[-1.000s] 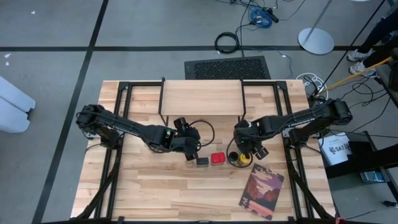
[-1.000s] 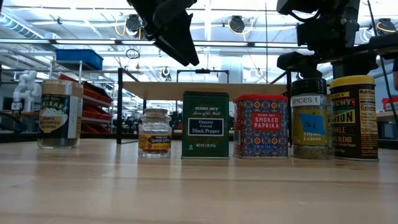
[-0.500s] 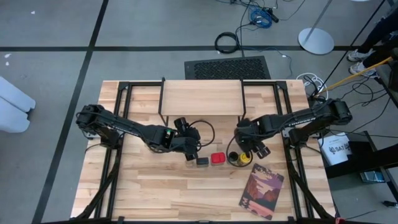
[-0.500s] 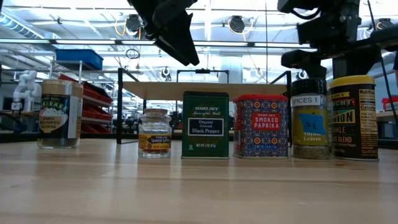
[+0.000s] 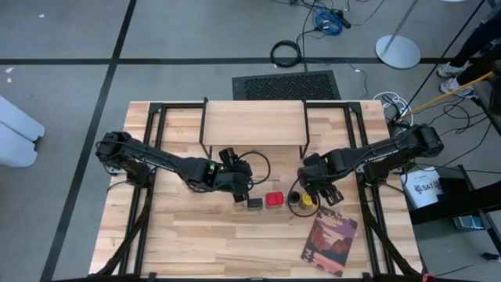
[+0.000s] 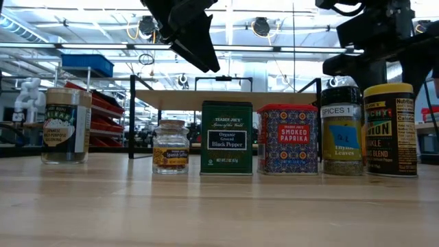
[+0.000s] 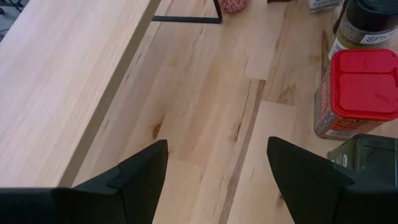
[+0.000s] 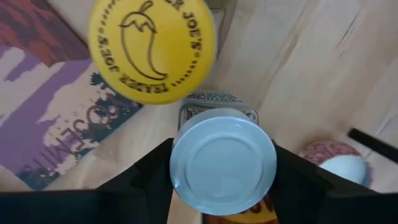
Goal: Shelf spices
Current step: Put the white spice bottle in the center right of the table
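Note:
A row of spices stands in front of the shelf [image 5: 254,124]: a black pepper tin [image 5: 255,203], a red-topped paprika tin [image 5: 273,199], a black-lidded jar [image 6: 341,134] and a yellow-lidded jar [image 8: 152,50]. A small saffron jar [image 6: 170,146] and a larger jar [image 6: 65,125] stand further left in the low view. My right gripper [image 5: 319,190] points down over the row's right end, part open at a white-lidded jar [image 8: 222,160] with an orange label. My left gripper [image 7: 217,180] hangs open over bare table at the row's left end. My right gripper is part open about the white-lidded jar's lid, not gripping it, one finger [image 8: 146,183] on each side. The fingers come from above, pointing down. The jar stands upright with its lid up. Its base is hidden by the jar itself.
A picture-covered book [image 5: 330,241] lies flat near the table's front right, close to the yellow-lidded jar. A pink-filled jar with a white top [image 8: 336,163] stands by the shelf's black leg. The shelf's plank [image 7: 62,81] is bare where it shows.
My right gripper has rolled a little about its downward line and drifted slightly toward the table's right edge, staying part open. The row of spices has kept its place.

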